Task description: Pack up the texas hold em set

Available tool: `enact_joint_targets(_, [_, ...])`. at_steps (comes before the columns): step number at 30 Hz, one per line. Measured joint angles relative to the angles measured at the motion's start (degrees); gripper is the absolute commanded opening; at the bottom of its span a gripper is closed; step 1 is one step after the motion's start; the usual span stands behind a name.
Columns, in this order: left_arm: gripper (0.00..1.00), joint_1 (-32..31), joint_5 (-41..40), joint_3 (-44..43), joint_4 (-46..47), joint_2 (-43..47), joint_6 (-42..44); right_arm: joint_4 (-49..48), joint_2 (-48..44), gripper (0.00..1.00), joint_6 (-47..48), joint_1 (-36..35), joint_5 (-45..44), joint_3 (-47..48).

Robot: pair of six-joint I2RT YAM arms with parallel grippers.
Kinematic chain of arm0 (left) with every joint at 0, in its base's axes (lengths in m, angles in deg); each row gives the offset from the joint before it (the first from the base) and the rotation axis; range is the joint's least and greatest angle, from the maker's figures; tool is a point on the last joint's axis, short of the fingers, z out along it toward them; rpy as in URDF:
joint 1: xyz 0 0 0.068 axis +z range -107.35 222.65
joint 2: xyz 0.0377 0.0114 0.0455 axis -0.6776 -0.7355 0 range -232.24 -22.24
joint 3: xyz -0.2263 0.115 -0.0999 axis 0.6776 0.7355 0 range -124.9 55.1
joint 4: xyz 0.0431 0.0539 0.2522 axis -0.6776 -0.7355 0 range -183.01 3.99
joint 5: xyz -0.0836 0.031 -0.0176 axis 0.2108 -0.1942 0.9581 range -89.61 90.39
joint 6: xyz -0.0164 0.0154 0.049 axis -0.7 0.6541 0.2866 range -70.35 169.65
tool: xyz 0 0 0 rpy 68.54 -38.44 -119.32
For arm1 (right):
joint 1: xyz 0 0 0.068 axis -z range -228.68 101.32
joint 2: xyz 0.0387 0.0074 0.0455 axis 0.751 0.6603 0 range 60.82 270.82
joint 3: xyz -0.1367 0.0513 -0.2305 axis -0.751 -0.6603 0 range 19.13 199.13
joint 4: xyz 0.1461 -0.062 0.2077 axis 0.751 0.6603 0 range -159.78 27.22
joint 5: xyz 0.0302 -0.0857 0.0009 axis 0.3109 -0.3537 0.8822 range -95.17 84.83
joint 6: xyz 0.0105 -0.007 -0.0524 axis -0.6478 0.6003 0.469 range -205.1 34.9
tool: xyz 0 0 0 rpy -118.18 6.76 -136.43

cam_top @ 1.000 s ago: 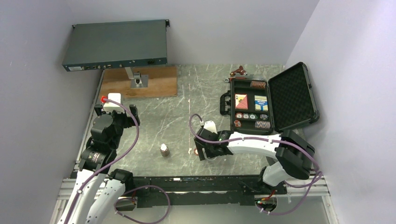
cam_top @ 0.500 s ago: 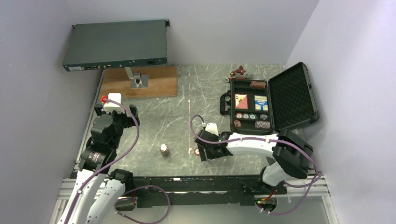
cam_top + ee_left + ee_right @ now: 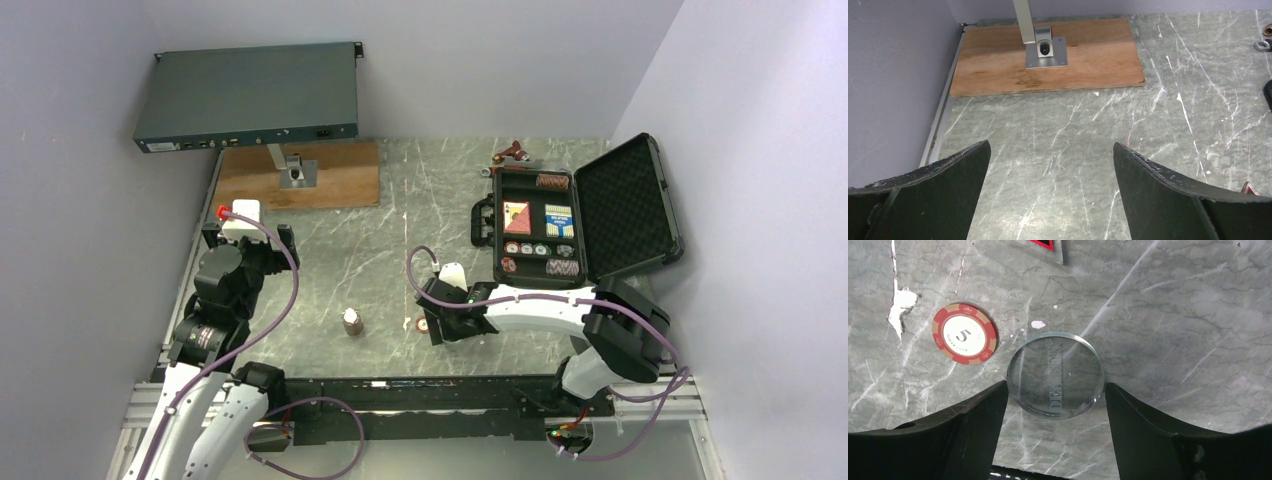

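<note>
Pincer poised around a clear disc, case open nearby

Right pincer (image 3: 1055, 385) is low over the worktop (image 3: 380, 230), its jaws standing on either side of a clear round disc (image 3: 1055, 375) engraved DEALER, right at its rim; whether they already squeeze it I cannot tell. A red chip (image 3: 964, 340) marked 5 lies flat just beside the disc, apart from it. The black case (image 3: 628, 205) sits at the far right of the worktop, well apart from the disc, lid up, with card decks (image 3: 516, 216) and rows of chips in its tray. Left pincer (image 3: 1050, 145) is released, jaws wide, holding nothing, over bare worktop near a wooden board (image 3: 998, 65).
</note>
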Motion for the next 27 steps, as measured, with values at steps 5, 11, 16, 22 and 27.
enact_joint_targets(5, [1.00,0.00,0.00,0.00,0.00,0.00,0.00,-0.22,0.26,0.75,0.44,0.00,0.09,0.17])
enact_joint_targets(11, [0.99,0.00,0.00,0.00,0.00,0.00,0.00,-0.50,0.79,0.72,0.90,0.00,0.20,0.68])
enact_joint_targets(16, [0.99,0.00,0.02,0.00,0.00,0.00,0.00,-0.81,0.87,0.56,1.25,0.02,0.20,0.68])
enact_joint_targets(22, [0.99,0.00,0.22,0.00,0.00,-0.02,0.00,-0.83,1.44,0.49,1.81,0.00,0.26,1.31])
enact_joint_targets(27, [1.00,0.02,0.55,0.00,0.02,-0.02,0.00,-0.31,2.25,0.48,2.73,0.00,0.24,2.54])
